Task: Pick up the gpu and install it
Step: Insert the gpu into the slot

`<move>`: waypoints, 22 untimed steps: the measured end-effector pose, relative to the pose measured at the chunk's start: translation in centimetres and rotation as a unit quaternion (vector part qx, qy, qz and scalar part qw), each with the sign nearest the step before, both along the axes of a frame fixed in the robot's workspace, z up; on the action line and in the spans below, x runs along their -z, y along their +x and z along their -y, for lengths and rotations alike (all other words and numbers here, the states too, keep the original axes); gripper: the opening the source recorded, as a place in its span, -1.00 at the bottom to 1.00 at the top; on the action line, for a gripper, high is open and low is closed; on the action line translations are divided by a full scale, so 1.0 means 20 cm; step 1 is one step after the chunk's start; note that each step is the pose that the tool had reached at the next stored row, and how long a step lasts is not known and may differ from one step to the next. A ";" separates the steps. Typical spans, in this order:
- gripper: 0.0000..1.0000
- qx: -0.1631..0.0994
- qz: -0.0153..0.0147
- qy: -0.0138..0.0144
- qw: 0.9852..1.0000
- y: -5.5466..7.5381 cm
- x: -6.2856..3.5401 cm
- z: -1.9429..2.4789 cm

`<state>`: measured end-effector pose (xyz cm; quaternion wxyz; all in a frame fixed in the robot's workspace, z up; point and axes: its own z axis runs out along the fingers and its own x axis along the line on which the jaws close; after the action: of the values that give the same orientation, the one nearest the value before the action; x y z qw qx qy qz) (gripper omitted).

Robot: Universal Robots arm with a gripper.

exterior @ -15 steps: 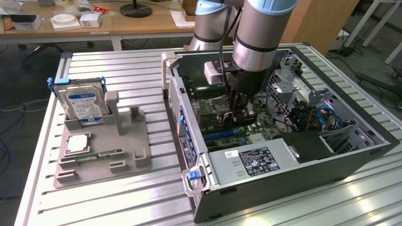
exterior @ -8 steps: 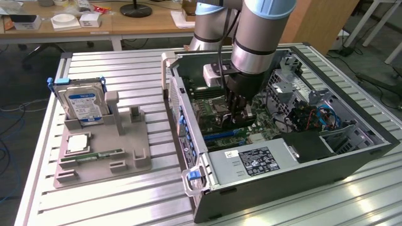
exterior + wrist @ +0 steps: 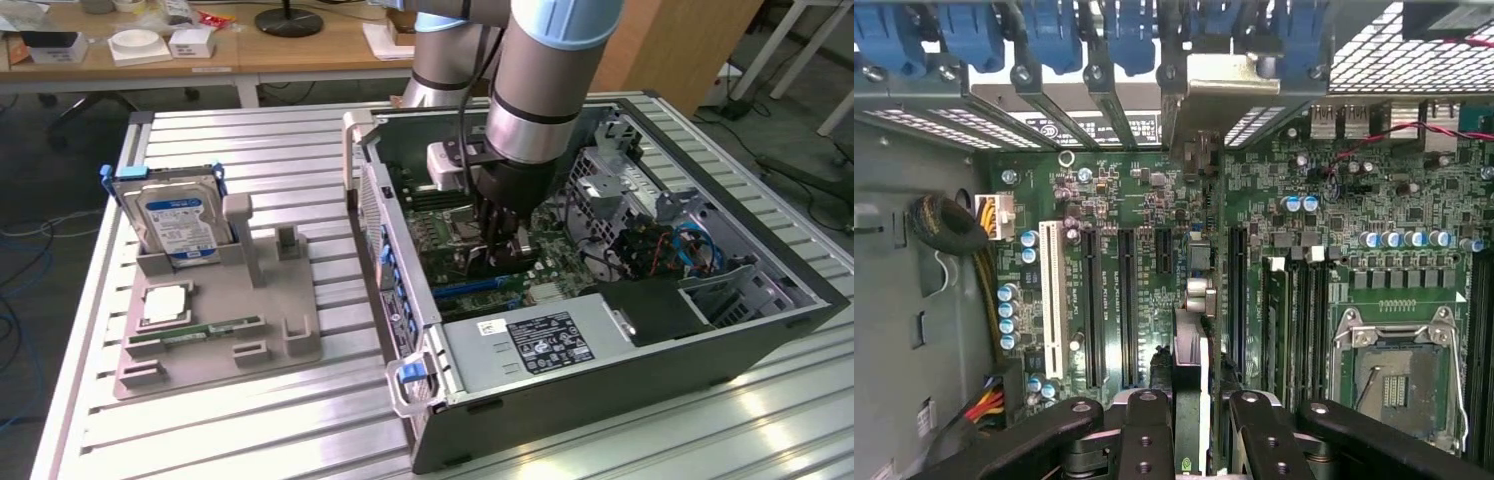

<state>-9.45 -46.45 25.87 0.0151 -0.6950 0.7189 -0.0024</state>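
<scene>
– While we look into the open computer case (image 3: 747, 330) at the centre of the exterior view, where do we place the gpu?

– We find the gpu (image 3: 1189, 360) right in the gripper (image 3: 1194, 405). It is not on the grey tray (image 3: 267, 340) at the exterior view's left, where the hard drive (image 3: 174, 220) and the memory stick (image 3: 200, 328) sit. The fingers (image 3: 1144, 435) press on either face of the card, pinching it, and we see it edge-on between them.

– And which way does it lie from the gripper?

– Straight beneath it, toward the motherboard (image 3: 1334, 200). Its long axis runs along the expansion slots (image 3: 1126, 300). Its silvery metal edge (image 3: 1239, 95) is at the far end, near the row of blue clips (image 3: 1124, 40) on the case's rear wall.

– Is it seated?

– We judge not. The card hangs over the strip between two long black slots, and we cannot tell whether its lower edge touches either one. With a single arm at work, we have no nearer hand to weigh.
</scene>
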 end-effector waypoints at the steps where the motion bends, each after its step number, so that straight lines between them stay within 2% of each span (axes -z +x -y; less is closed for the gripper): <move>1: -0.47 0.000 0.000 0.000 1.000 0.00 0.002 0.000; 22: -0.47 0.000 0.000 0.000 1.000 -0.03 0.042 0.000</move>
<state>-10.06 -46.45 25.04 0.0152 -0.6950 0.7188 -0.0024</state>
